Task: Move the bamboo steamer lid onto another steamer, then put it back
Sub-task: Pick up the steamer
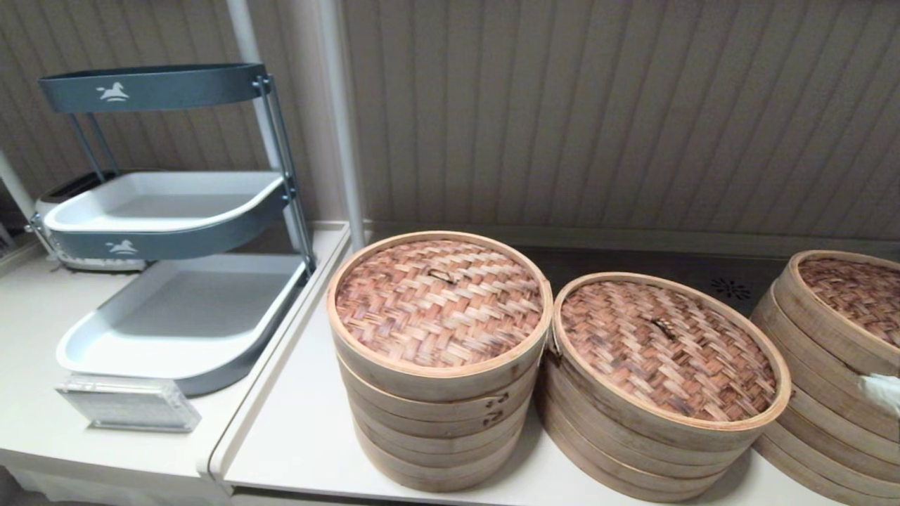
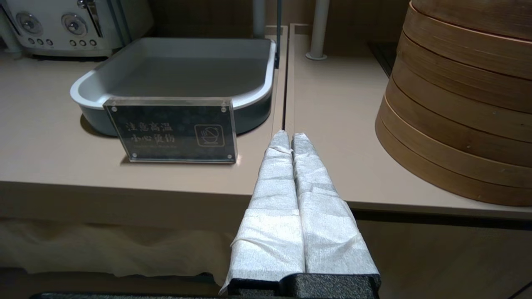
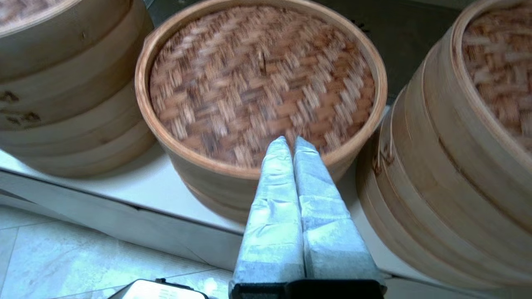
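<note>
Three bamboo steamers stand in a row, each with a woven lid on. The bamboo steamer lid (image 1: 664, 348) (image 3: 262, 79) lies on the low wide middle steamer (image 1: 633, 450) (image 3: 208, 187), whose inside is hidden. My right gripper (image 3: 289, 141) is shut and empty, with its tips in the air, short of the lid. In the head view only its white tip (image 1: 880, 392) shows at the right edge. A taller stack (image 1: 436, 429) stands to the left and another (image 1: 823, 393) to the right. My left gripper (image 2: 289, 135) is shut and empty, low at the counter's front edge, left of the left stack (image 2: 457, 124).
A three-tier rack with grey trays (image 1: 176, 316) stands on the left counter, with an acrylic sign (image 1: 130, 404) (image 2: 174, 128) in front of it and a toaster (image 2: 62, 25) behind. A white post (image 1: 344, 126) rises behind the left stack. A dark panel (image 1: 703, 270) lies behind the steamers.
</note>
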You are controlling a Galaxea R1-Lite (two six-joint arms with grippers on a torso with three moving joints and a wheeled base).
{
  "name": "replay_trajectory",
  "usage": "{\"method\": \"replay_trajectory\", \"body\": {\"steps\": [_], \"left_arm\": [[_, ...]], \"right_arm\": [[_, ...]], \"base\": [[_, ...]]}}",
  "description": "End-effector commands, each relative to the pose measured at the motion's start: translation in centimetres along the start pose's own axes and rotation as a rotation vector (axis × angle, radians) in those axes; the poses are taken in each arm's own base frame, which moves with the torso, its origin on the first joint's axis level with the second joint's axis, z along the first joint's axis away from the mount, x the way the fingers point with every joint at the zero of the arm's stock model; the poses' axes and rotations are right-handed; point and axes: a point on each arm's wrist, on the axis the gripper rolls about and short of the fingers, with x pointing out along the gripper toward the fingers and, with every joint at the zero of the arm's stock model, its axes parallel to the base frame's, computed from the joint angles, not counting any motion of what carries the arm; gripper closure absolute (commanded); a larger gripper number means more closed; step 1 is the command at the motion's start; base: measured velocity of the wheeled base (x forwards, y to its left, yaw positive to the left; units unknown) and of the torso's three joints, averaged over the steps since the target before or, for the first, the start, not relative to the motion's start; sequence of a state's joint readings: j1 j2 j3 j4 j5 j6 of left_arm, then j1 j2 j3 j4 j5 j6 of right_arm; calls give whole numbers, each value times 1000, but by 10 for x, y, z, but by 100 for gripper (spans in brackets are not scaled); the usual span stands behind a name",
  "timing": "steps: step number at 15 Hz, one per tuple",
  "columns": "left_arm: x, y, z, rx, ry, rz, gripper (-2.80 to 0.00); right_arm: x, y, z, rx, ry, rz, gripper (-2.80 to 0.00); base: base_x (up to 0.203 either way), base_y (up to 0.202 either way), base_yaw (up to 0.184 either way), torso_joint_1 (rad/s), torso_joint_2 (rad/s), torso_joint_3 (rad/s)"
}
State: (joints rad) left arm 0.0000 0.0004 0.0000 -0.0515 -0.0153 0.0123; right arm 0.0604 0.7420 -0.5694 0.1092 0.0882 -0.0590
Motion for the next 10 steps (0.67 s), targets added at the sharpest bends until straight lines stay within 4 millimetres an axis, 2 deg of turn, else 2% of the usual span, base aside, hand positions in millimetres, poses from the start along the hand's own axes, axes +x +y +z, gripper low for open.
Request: {"method": "replay_trajectory", "body": {"steps": [1,4,6,8,10], "left_arm": [[2,0,-8,0,27,0,0],[2,0,-8,0,27,0,0],[2,0,-8,0,27,0,0],[2,0,-8,0,27,0,0],[2,0,-8,0,27,0,0]], "right_arm": [[-21,3,-22,-5,-46,-12,0],[-28,4,-46,0,-16,-43,0],[-40,5,-69,1,-30,-104,0],[-40,5,-77,3,-11,-140,0],[-43,7,-100,7,-18,-178,0]], "base": [[0,0,0,0,0,0],[0,0,0,0,0,0],[0,0,0,0,0,0],[0,0,0,0,0,0],[0,0,0,0,0,0]]}}
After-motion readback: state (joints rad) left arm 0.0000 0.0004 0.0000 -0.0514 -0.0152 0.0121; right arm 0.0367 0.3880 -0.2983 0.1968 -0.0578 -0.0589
